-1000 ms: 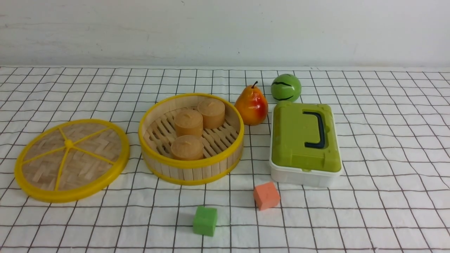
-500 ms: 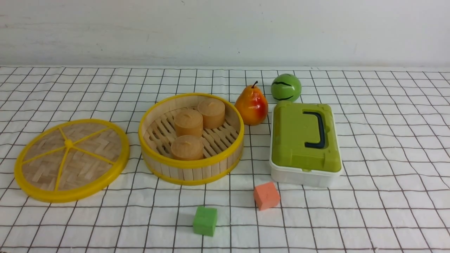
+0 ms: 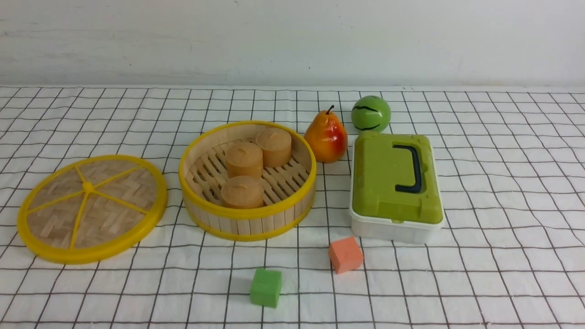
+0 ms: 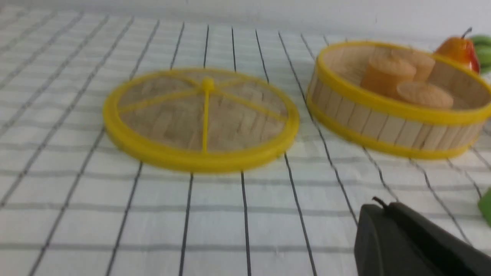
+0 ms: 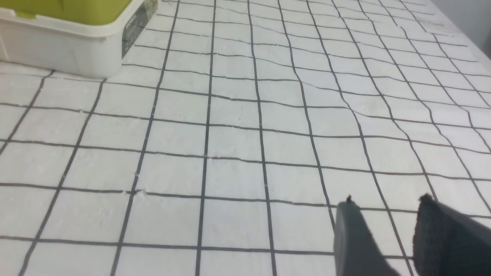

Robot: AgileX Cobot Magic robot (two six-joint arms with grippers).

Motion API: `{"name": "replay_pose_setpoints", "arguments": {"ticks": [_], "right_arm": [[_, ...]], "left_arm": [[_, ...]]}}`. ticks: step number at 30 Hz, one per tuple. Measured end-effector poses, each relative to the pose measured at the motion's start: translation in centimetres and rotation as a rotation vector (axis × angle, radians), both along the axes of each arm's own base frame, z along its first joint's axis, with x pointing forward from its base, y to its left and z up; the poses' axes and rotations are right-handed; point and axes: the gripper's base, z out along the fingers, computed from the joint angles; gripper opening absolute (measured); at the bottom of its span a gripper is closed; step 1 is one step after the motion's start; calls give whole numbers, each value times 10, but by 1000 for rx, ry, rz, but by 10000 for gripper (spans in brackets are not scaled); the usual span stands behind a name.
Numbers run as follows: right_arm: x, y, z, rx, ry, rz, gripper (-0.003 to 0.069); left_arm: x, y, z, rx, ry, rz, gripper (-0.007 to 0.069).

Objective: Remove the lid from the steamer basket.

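The lid (image 3: 91, 209), a woven bamboo disc with a yellow rim and yellow spokes, lies flat on the checked cloth to the left of the steamer basket (image 3: 247, 180), a little apart from it. The basket stands uncovered, with three tan cylinders (image 3: 244, 160) on its slatted floor. In the left wrist view the lid (image 4: 201, 119) and basket (image 4: 399, 101) lie ahead of my left gripper (image 4: 383, 209), which is shut and empty, well short of the lid. My right gripper (image 5: 387, 205) is open over bare cloth. Neither arm shows in the front view.
A pear (image 3: 326, 136) and a green striped ball (image 3: 370, 114) stand behind a white box with a green lid (image 3: 394, 185), right of the basket. An orange cube (image 3: 345, 254) and a green cube (image 3: 266, 286) lie nearer the front. The box's corner (image 5: 73, 46) shows in the right wrist view.
The whole front picture has shifted very slightly to the left. No object has moved relative to another.
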Motion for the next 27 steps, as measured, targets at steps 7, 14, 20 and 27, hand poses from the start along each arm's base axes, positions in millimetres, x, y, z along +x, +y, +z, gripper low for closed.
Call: {"name": "replay_pose_setpoints", "arguments": {"ticks": [7,14,20,27], "right_arm": [[0,0,0,0,0,0,239],[0,0,0,0,0,0,239],[0,0,0,0,0,0,239],[0,0,0,0,0,0,239]], "left_arm": [[-2,-3,-7,39,62,-52,-13],[-2,-3,-8,22,81,-56,-13],[-2,-3,-8,24,90,-56,-12],[-2,-3,-8,24,90,-56,-10]]}}
